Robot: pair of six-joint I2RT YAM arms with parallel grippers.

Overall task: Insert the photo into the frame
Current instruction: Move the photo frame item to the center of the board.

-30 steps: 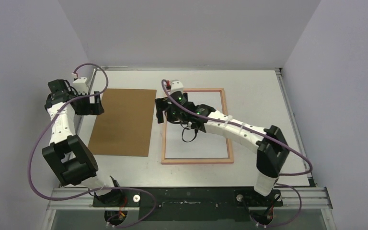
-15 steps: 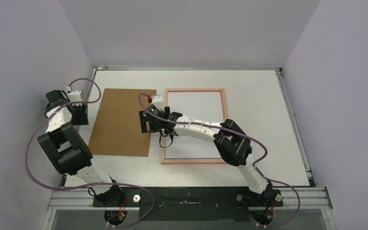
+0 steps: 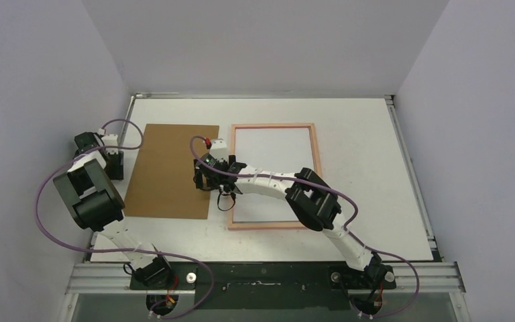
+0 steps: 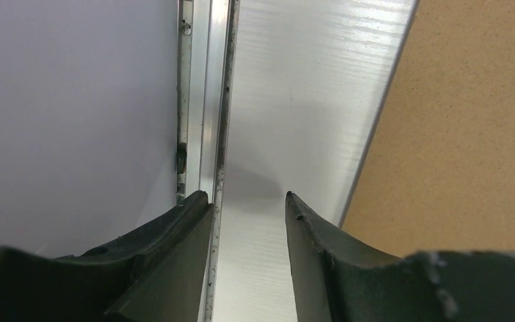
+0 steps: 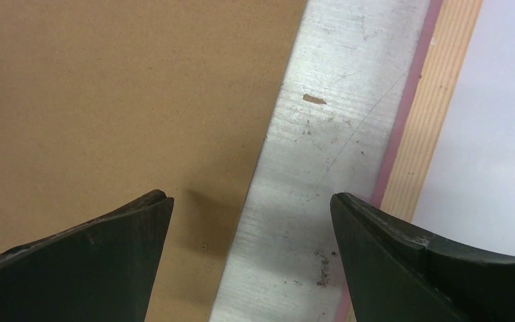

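The frame (image 3: 273,176) lies flat right of centre, its pale wood rail (image 5: 436,100) with a pink outer edge facing up. Its opening shows only a plain pale surface. The photo is hidden or out of view. My right gripper (image 3: 204,178) hangs open, low over the gap between the frame's left rail and a brown backing board (image 3: 167,171). Its fingers straddle the board's right edge (image 5: 249,198) and hold nothing. My left gripper (image 3: 114,166) sits at the table's left edge, beside the board (image 4: 469,134). Its jaws are partly open over bare table (image 4: 245,196).
A metal rail (image 4: 204,100) runs along the table's left edge against the grey wall (image 4: 74,100). Walls close the table in on the left, back and right. Purple cables loop from both arms. The right arm's elbow (image 3: 312,201) lies across the frame's lower half.
My right arm swung left from the frame's upper-left corner to the board's right edge. The left gripper drew back to the table's left edge and its jaws narrowed.
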